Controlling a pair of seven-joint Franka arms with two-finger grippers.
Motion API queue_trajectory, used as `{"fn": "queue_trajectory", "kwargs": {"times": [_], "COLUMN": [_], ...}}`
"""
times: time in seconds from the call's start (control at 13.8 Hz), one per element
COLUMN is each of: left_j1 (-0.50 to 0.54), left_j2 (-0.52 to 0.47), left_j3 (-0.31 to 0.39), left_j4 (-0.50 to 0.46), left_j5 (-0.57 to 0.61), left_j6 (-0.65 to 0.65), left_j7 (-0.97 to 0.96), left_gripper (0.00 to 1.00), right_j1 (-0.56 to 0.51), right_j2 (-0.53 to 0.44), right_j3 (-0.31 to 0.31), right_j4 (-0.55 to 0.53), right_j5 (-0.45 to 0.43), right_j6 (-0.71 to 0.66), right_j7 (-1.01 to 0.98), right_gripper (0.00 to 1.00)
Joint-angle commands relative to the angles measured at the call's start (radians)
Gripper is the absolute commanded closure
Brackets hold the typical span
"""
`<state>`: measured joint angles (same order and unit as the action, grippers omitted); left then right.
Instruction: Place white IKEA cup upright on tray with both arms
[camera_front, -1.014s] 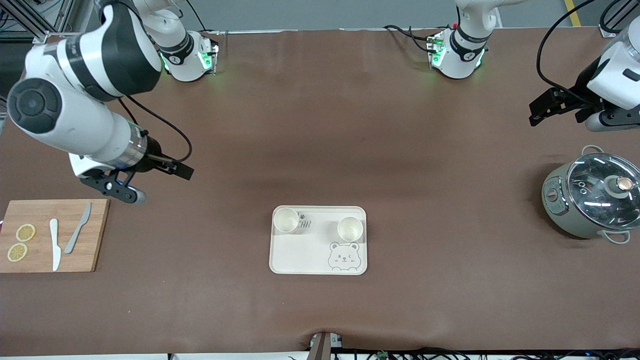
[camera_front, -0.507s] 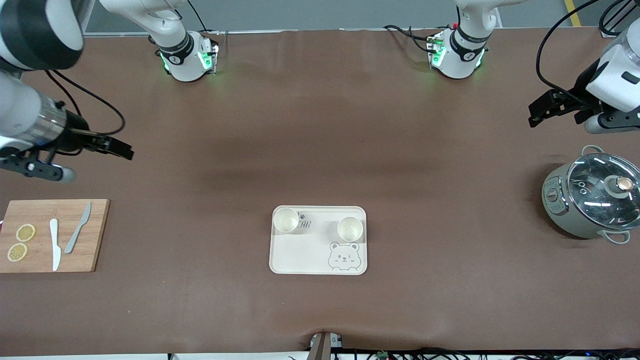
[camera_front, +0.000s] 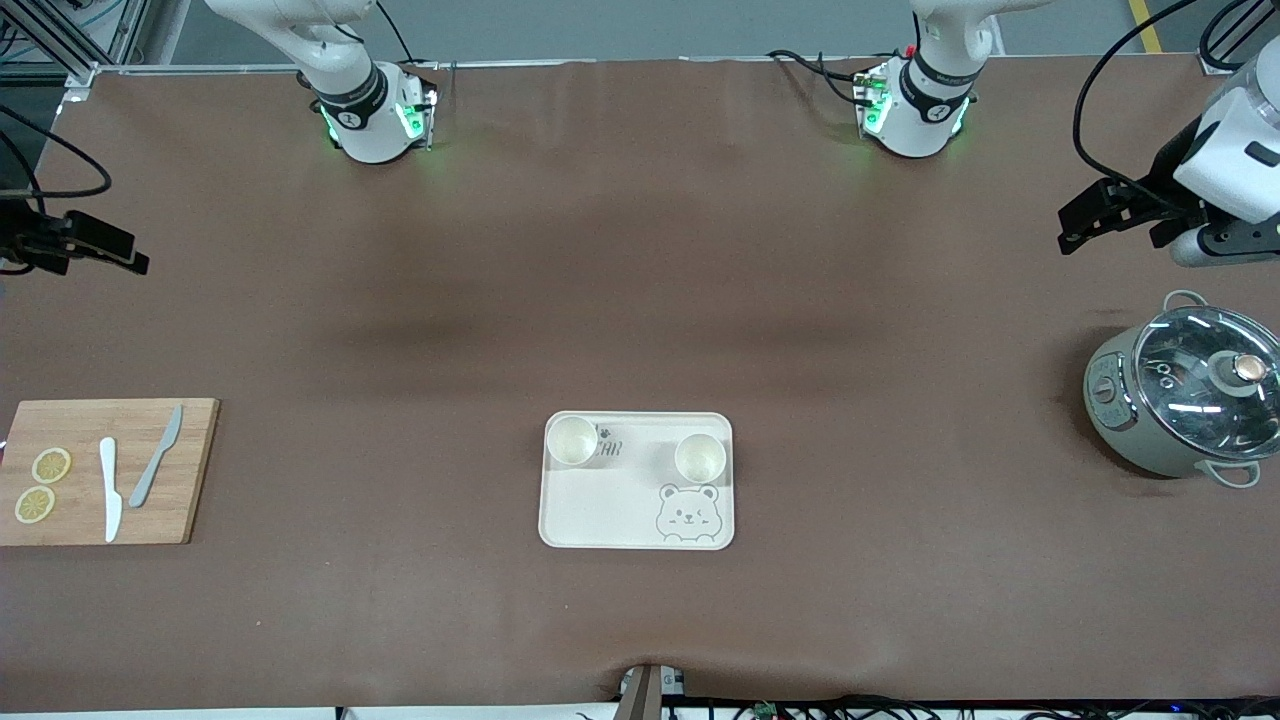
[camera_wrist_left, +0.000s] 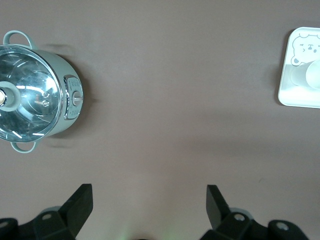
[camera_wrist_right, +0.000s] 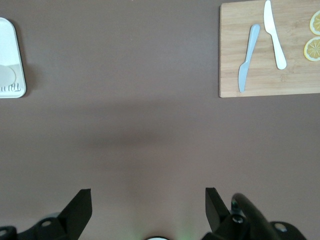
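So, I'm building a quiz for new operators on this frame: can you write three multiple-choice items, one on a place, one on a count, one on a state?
1. Where do the two white cups stand?
A. On the cutting board
B. On the tray
C. Inside the pot

2. How many lemon slices lie on the cutting board?
A. Two
B. Four
C. None

3. How is the left end effector?
A. Shut on a cup
B. Shut on the pot lid
C. Open and holding nothing

Answers:
1. B: both white cups stand upright on the tray, along its edge farther from the front camera.
2. A: two lemon slices lie on the cutting board, beside two knives.
3. C: the left end effector hangs open over bare table near the pot; the right end effector is open too.
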<state>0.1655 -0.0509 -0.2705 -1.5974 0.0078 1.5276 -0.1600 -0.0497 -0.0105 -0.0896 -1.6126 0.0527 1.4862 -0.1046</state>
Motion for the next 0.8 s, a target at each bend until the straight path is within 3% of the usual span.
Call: {"fn": "queue_trajectory", "kwargs": {"times": [0.0, 0.29, 0.72], "left_j1": [0.009, 0.009, 0.009], "left_j2": [0.002, 0.002, 0.003], "left_j3": [-0.003, 0.002, 0.004], "left_j4": [0.028, 0.028, 0.028], "left_j5": [-0.008, -0.008, -0.008], "left_j6": [-0.015, -0.015, -0.015], "left_j7": [0.020, 0.019, 0.019], "left_gripper": [0.00, 0.00, 0.00], "right_j1": [-0.012, 0.014, 0.022], "right_j2": [-0.084, -0.155, -0.138], "right_j3": [0.019, 0.024, 0.025], "right_j4": [-0.024, -0.113, -0.082], "right_j5": [-0.008, -0.007, -0.013], "right_j6": [-0.032, 0.008, -0.040], "right_j7": [-0.032, -0.037, -0.035], "right_gripper": [0.00, 0.00, 0.00]}}
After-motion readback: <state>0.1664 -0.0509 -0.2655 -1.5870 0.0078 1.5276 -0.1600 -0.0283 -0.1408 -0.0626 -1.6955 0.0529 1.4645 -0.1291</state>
